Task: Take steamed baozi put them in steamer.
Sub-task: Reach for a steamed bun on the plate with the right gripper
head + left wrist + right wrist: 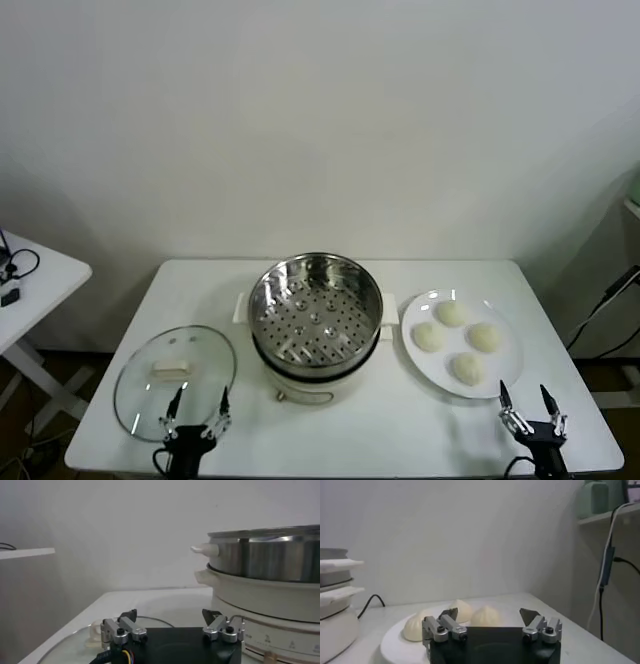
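Head view: 4 steamed baozi (486,338) on plate (417,363).

Count of things around the steamer

Four baozi (450,313) (428,337) (485,337) (467,368) lie on one plate (508,375) right of the one steamer (316,322); one glass lid (175,382) lies to its left, all on one white table (400,425). Two grippers show at the near edge, the left gripper (197,403) by the lid and the right gripper (525,396) by the plate, both with fingers spread. A second table (40,275) stands farther left.
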You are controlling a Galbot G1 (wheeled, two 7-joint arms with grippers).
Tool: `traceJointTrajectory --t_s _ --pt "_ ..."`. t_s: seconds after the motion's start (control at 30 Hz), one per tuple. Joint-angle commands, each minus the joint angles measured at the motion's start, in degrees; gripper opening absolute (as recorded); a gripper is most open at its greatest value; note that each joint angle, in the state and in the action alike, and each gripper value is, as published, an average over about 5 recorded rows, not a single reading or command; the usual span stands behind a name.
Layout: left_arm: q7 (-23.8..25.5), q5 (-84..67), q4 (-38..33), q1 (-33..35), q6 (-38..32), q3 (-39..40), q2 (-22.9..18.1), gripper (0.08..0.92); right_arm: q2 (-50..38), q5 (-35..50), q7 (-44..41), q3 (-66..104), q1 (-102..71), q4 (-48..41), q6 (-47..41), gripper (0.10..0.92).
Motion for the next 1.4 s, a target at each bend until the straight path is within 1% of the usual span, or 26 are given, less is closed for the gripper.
traceJointTrajectory --t_s 0.03,0.07,0.17,0.23,0.27,0.33,0.4,0.43,0.5,0.57,0.63,0.7,0.8,0.9,1.03,1.4 --pt "0.0 0.4 0.1 0.1 -0.1 0.1 0.0 0.823 -3.8 3.2 -0.8 3.3 7.5 8.1 -23.7 0.823" --pt "-0.1 0.5 0.1 0.1 -0.1 0.1 0.0 0.823 -4.2 4.0 -0.5 3.3 9.2 8.1 -25.3 0.823" --pt "-0.1 0.8 0.3 0.3 -0.4 0.3 0.2 0.823 -7.6 8.9 -0.4 2.7 18.6 8.1 -35.2 0.823" --pt "-0.1 1.0 0.4 0.3 -0.6 0.4 0.3 0.823 -11.3 9.4 -4.5 1.3 24.1 7.1 -42.5 0.823" --pt "-0.1 1.1 0.5 0.2 -0.7 0.5 0.3 0.823 -13.5 7.7 -7.4 0.3 26.4 6.5 -46.1 0.823" --pt "-0.1 1.2 0.6 0.1 -0.8 0.7 0.3 0.823 -18.6 1.5 -14.2 -1.9 29.9 4.8 -52.1 0.823" --pt "-0.1 1.3 0.6 -0.1 -0.8 0.8 0.4 0.823 -24.6 -7.7 -22.3 -4.7 32.5 2.9 -54.0 0.823" --pt "-0.1 1.3 0.5 -0.1 -0.8 0.9 0.4 0.823 -27.7 -12.5 -26.6 -6.0 33.5 2.0 -53.4 0.823" --pt "-0.1 1.3 0.3 -0.1 -0.8 0.9 0.5 0.823 -33.0 -23.8 -35.1 -8.5 35.2 0.0 -48.7 0.823" --pt "0.0 1.5 0.3 -0.1 -0.9 1.0 0.6 0.823 -37.6 -34.5 -41.2 -11.3 37.4 -2.4 -42.1 0.823" --pt "0.0 1.6 0.4 0.0 -1.0 1.1 0.7 0.823 -41.7 -43.1 -46.2 -16.1 41.5 -5.0 -36.1 0.823" --pt "0.0 1.8 0.6 -0.1 -1.2 1.2 0.7 0.823 -45.1 -46.3 -49.7 -23.1 47.4 -7.0 -32.6 0.823" --pt "0.0 2.3 1.1 -0.3 -1.5 1.5 0.7 0.823 -48.5 -45.8 -55.1 -35.4 58.2 -9.5 -29.2 0.823" --pt "0.0 2.8 1.7 -0.7 -1.8 1.9 0.6 0.823 -48.6 -44.3 -58.9 -47.5 68.9 -11.5 -27.7 0.823" --pt "0.0 3.3 2.6 -0.9 -2.4 2.2 0.5 0.823 -44.5 -42.2 -60.7 -61.8 80.9 -15.0 -28.1 0.823" --pt "0.1 3.8 2.9 -0.5 -2.8 2.6 0.2 0.823 -27.6 -41.9 -61.1 -78.1 96.6 -29.5 -27.4 0.823"
